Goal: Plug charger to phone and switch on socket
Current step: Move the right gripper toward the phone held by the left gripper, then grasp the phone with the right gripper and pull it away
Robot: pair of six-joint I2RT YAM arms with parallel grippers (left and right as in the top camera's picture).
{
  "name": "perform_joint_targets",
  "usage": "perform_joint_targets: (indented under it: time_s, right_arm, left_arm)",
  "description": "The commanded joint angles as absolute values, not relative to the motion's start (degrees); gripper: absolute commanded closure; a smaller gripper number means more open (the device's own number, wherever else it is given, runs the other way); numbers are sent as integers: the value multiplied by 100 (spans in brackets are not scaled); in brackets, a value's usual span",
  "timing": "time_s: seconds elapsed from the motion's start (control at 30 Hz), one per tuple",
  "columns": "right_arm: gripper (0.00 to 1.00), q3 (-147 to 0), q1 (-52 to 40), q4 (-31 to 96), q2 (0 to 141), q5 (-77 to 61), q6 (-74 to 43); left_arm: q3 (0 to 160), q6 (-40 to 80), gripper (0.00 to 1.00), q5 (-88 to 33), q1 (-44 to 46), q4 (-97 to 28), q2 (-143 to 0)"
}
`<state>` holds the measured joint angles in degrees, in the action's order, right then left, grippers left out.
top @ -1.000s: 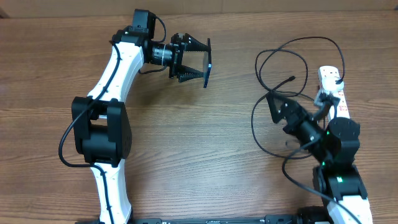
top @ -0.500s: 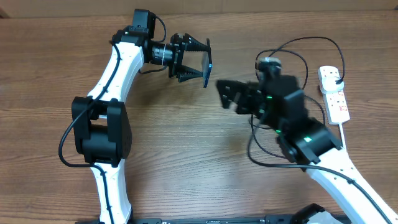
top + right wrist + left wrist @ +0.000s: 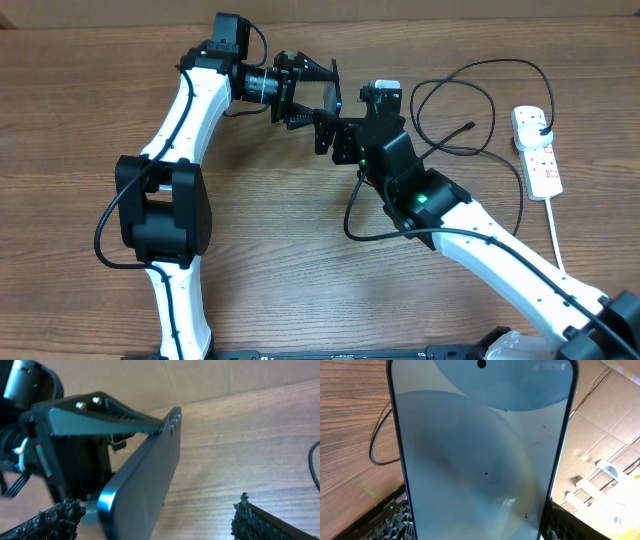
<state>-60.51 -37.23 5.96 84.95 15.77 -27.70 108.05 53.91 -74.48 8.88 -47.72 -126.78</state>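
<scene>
Nearest, the right arm stretches across the wooden table [image 3: 80, 120]. The right gripper [image 3: 326, 138] is spread wide with nothing in it, its fingers either side of the phone's lower end. The phone [image 3: 480, 460] hangs in the air above the table, screen lit pale blue, pinched by its edges in the left gripper [image 3: 326, 90], which is clamped tight on it. Farther right, well apart, the black charger cable [image 3: 466, 128] lies looped on the table. It leads to the white power strip [image 3: 540, 160].

Wooden table [image 3: 80, 120], looped black charger [image 3: 468, 128] lying on it, white socket [image 3: 537, 152] just beside
</scene>
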Motion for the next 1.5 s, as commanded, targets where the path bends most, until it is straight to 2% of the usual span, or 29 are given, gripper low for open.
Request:
perform_joint_targets:
  time_s: [0.0, 0.3, 0.47, 0.73, 0.93, 1.13, 1.23, 1.3, 1.47]
  right_arm:
    - [1, -6110, -3756, 327, 8711, 1796, -2528]
    - [4, -6110, -3754, -121, 9054, 1796, -2499]
    - [20, -6110, -3754, -355, 9059, 1796, -2499]
    - [27, -6110, -3754, -451, 9133, 1796, -2499]
    - [40, -6110, -3756, -550, 9310, 1673, -2499]
    - [47, -6110, -3754, -558, 9343, 1538, -2499]
    - [53, -6110, -3754, -552, 9345, 1538, -2499]
    - [61, -6110, -3756, -552, 9345, 1538, -2502]
    - [69, -6110, -3756, -537, 9345, 1535, -2502]
  left_arm:
    - [10962, 5376, 35, -7513, 864, -4751, -12626]
    - [10962, 5227, 35, -7428, 864, -4751, -12626]
    - [10962, 5137, 35, -7360, 867, -4753, -12626]
    - [10962, 5113, 34, -7297, 886, -4753, -12626]
    - [10962, 5116, 33, -7179, 926, -4753, -12626]
    - [10962, 5118, 32, -7150, 956, -4753, -12626]
    - [10962, 5118, 32, -7148, 965, -4753, -12626]
    - [10962, 5118, 32, -7137, 978, -4751, -12626]
    - [10962, 5118, 32, -7137, 978, -4753, -12626]
